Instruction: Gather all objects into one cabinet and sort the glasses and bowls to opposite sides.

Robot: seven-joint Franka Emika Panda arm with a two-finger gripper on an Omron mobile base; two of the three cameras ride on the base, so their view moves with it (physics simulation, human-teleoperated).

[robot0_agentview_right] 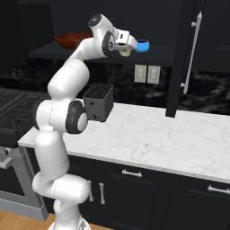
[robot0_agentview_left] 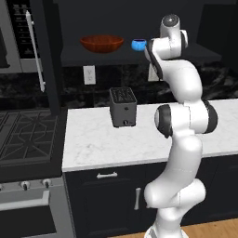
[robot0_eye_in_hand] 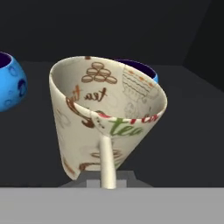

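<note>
The fingers [robot0_eye_in_hand: 106, 164] are clamped on the handle of the beige mug, the handle showing as a pale bar against the printed wall of the cup (brown tea-themed drawings, with the word "tea" in green and red lettering beside it). In the hand view the mug sits tilted, its open mouth turned toward the camera. From the right base view the fingers [robot0_agentview_right: 127, 50] hold the mug [robot0_agentview_right: 126, 52] up at the level of the cabinet shelf [robot0_agentview_right: 157, 55], just beside a small blue bowl [robot0_agentview_right: 143, 45] that stands on that shelf.

In the hand view one blue bowl [robot0_eye_in_hand: 9, 83] lies off to the mug's left, and the rim of a second blue bowl [robot0_eye_in_hand: 142, 70] peeks out just behind the mug.

Farther along the same shelf, well apart from the blue bowls, sits the wide reddish-brown bowl [robot0_agentview_left: 102, 43]. The cabinet door [robot0_agentview_right: 192, 54] stands open, its long pale bar handle [robot0_agentview_right: 191, 49] facing out.

Below, on the white marble worktop [robot0_agentview_left: 139, 139], a black toaster [robot0_agentview_left: 123, 107] stands near the wall.
</note>
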